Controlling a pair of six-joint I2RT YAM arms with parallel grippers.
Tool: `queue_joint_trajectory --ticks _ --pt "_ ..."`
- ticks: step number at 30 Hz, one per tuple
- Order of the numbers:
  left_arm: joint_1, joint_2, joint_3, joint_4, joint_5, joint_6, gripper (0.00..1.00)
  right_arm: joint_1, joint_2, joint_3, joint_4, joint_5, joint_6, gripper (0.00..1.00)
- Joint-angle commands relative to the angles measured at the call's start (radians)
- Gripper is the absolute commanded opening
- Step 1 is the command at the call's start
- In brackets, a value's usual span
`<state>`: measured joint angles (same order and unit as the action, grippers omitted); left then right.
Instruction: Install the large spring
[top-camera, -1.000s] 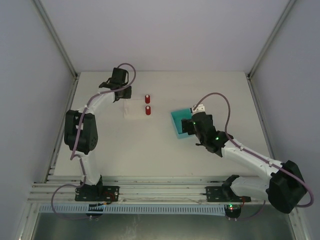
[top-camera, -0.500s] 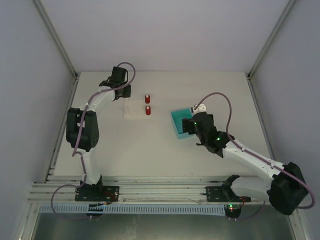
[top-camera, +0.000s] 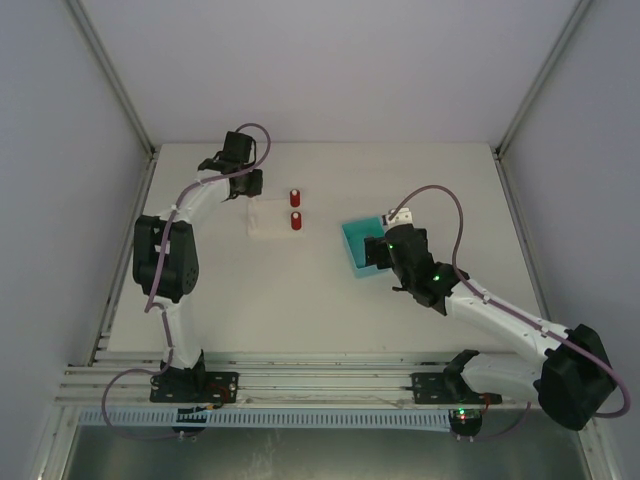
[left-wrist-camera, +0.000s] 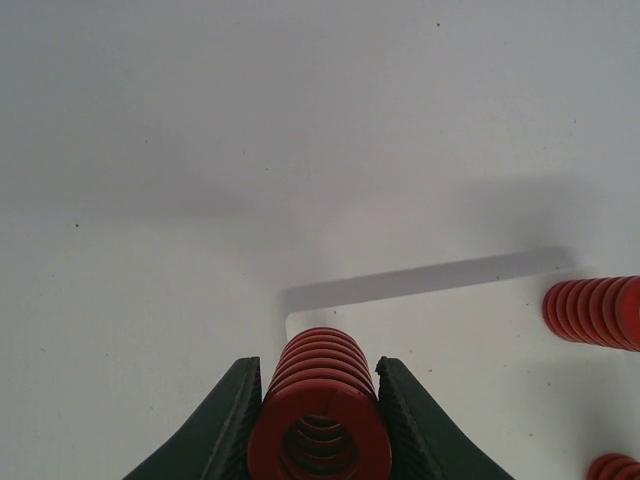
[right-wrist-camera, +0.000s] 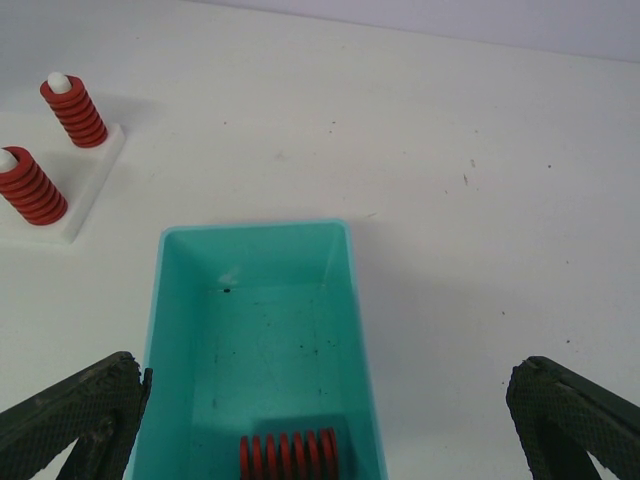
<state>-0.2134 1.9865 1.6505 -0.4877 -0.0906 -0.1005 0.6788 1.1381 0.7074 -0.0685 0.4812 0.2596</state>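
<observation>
Currently: two springs (top-camera: 297, 221) seated on the base (top-camera: 265, 222); left gripper (left-wrist-camera: 320, 368) clamps a third spring (left-wrist-camera: 320, 415), not yet placed; right gripper (right-wrist-camera: 325, 410) hangs open.

A teal bin (right-wrist-camera: 347, 300) sits at 6 o'clock, a loose red spring (right-wrist-camera: 288, 455) lying at its near end. At 10 o'clock, a white base (right-wrist-camera: 85, 190) holds a far spring (right-wrist-camera: 74, 110) and a near spring (right-wrist-camera: 32, 186) upright on pegs. The right gripper (right-wrist-camera: 325, 375) is spread wide, its fingers (right-wrist-camera: 70, 410) at 7 and 5 o'clock.

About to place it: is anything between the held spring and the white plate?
Nothing visible. The spring in the left gripper faces a bare stretch of the plate; the two springs on pegs stand off to the side.
</observation>
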Motion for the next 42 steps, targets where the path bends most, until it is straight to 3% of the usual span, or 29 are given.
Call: queue_joint_trajectory --ticks 1,13,22,27,34,39,42 --pt "0.000 0.013 0.053 -0.030 0.005 0.016 0.00 -0.002 -0.012 -0.008 0.012 0.017 0.006 0.99" --pt "-0.001 0.077 0.057 -0.010 0.011 0.019 0.05 -0.001 -0.025 -0.012 0.012 0.018 0.006 0.99" --pt "-0.001 0.095 0.050 0.001 0.027 0.018 0.39 -0.001 -0.013 -0.007 0.010 0.018 0.000 0.99" --pt "-0.002 0.044 0.003 0.047 0.026 0.003 0.47 -0.001 -0.006 -0.005 0.009 0.027 -0.008 0.99" --pt "-0.021 -0.180 -0.249 0.260 0.082 -0.079 0.54 -0.024 0.008 0.017 -0.031 0.017 0.026 0.99" --pt "-0.047 -0.424 -0.501 0.465 0.161 -0.170 0.75 -0.109 0.092 0.126 -0.195 -0.232 0.051 0.99" --pt "-0.063 -0.545 -0.661 0.568 0.201 -0.225 0.88 -0.136 0.119 0.172 -0.290 -0.311 0.041 0.92"
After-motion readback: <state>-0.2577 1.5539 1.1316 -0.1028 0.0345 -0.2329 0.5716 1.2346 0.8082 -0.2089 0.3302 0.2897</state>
